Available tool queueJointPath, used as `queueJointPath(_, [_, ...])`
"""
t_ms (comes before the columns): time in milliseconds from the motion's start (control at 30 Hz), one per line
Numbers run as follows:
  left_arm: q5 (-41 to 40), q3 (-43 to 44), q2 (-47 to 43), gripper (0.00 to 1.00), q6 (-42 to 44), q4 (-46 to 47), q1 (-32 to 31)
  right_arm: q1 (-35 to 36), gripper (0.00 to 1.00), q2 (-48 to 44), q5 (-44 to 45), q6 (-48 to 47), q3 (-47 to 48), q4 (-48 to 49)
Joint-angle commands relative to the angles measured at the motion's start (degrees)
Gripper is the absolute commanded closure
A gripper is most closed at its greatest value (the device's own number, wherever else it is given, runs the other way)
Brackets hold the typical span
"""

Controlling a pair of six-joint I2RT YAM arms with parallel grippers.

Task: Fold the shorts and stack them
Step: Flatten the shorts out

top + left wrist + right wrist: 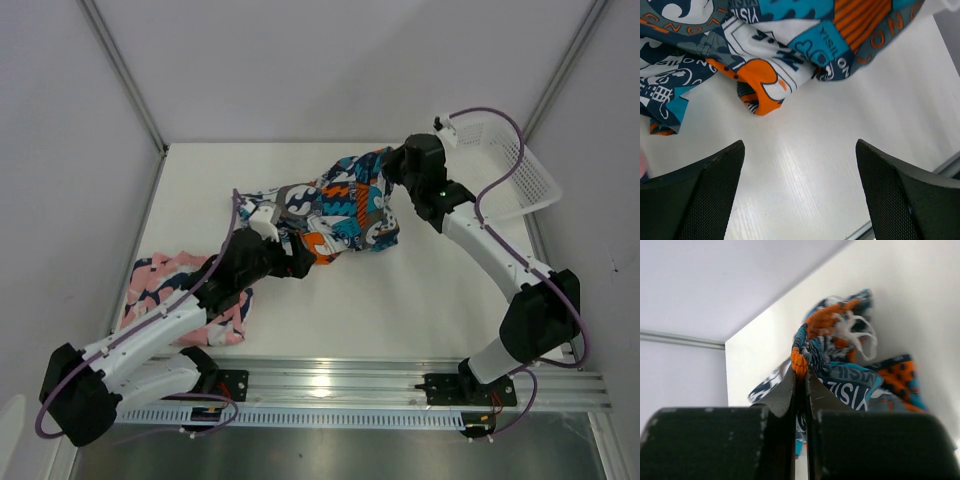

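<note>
Crumpled patterned shorts (335, 210), long axis running diagonally from left gripper (800, 150), fingers spread wide just short of the near hem, to right gripper (800, 374), pinched tight on the far edge, pink shorts (165, 285) beneath the left arm (150, 335)

Only readable print is on the patterned shorts (805, 35), and it's all fragments cut off by folds.
- Left wrist view: dark "YISIL" on a teal patch, tilted.
- Same view: orange "ONG"/"LONG" letters on navy upside down at top left, upright but tilted at top right.
- Same view: dark "ISI…" on a white panel at the top edge, upside down.
- Right wrist view: white "ISI" on a navy-teal panel, lower middle.
- Top view: print too small to read.
</note>
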Motion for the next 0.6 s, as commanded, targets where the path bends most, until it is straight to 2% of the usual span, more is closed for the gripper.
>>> queueJointPath(0, [-2.6,4.4,3.9,0.07,3.4,6.0,-5.4,3.1,1.00,-2.3,9.6,-12.2,8.7,-10.1])
queueJointPath(333, [-8.6,9.2,14.3,0.07,5.2,17.3,-16.8,10.2,1.00,-1.4,19.5,-20.3,23.3,-13.1])
queueJointPath(567, [-11.7,5.1,16.7,0.07,7.9,30.2,-22.8,10.9,1.00,-1.9,21.6,-23.7,29.8,-11.3])
